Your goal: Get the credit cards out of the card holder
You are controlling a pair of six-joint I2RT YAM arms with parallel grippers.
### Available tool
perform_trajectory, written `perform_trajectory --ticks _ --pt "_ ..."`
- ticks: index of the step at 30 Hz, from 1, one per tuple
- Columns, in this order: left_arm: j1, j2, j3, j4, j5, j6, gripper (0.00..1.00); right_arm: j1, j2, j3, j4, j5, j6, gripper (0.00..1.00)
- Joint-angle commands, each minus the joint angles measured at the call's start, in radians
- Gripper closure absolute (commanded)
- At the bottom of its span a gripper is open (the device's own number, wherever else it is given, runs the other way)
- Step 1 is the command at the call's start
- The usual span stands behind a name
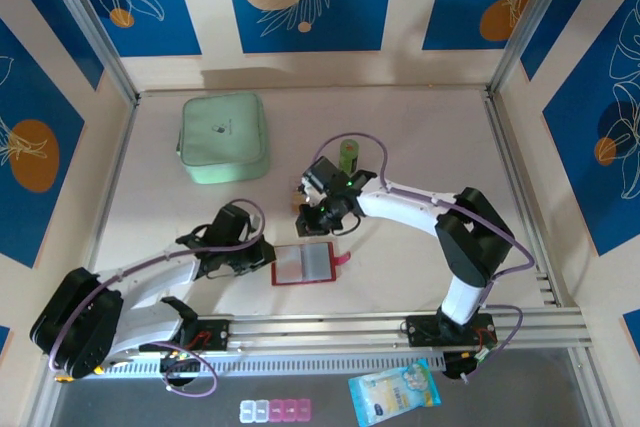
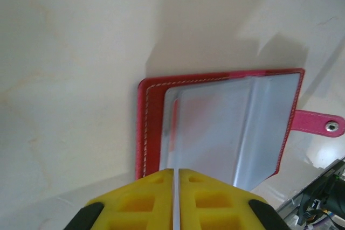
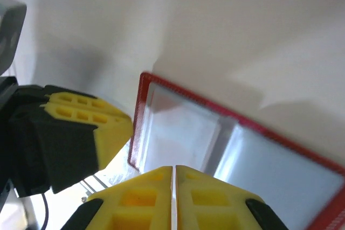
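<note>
Left tool (image 2: 174, 173) and right tool (image 3: 173, 168) are sitting clenched at the open holder (image 2: 226, 127) — extraction barely starting, next needing a card-edge pinch.

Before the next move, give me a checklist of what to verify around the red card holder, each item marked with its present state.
1. Card holder open and flat on the table: ok.
2. Snap tab undone and lying off to the side of the sleeves: ok.
3. Left gripper open to take a card: not ok, its pads meet at the holder's edge.
4. Right gripper open to take a card: not ok, it is shut too.
5. Anything pinched between either pair of pads: cannot tell.
6. A card in reach: cannot tell. A reddish patch shows through one sleeve.
</note>
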Motion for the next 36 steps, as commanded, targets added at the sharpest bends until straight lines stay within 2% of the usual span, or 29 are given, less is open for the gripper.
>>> perform_trajectory --ticks 1,7,11,13,20,27,36 --pt "-0.016 0.008 -0.012 -0.002 -0.012 -0.01 0.92 0.03 0.0 -0.026 0.065 -0.053 0.089 0.88" --pt "-0.027 0.026 -0.021 0.004 -0.016 -0.01 0.93 0.075 0.008 -0.057 0.112 -0.047 0.114 0.83" --pt "-0.027 0.037 -0.021 0.006 -0.018 -0.009 0.94 0.082 0.015 -0.066 0.119 -0.047 0.122 0.94" --pt "-0.028 0.041 -0.019 -0.001 -0.021 -0.007 0.94 0.083 0.025 -0.069 0.122 -0.054 0.129 0.94" --pt "-0.028 0.041 -0.017 -0.032 -0.04 0.007 0.94 0.085 0.069 -0.065 0.134 -0.091 0.163 0.82" --pt "-0.028 0.054 -0.014 -0.036 -0.044 0.009 0.95 0.086 0.107 -0.077 0.167 -0.117 0.204 0.79" --pt "-0.028 0.058 -0.011 -0.047 -0.047 0.01 0.95 0.085 0.123 -0.091 0.137 -0.092 0.22 0.73"
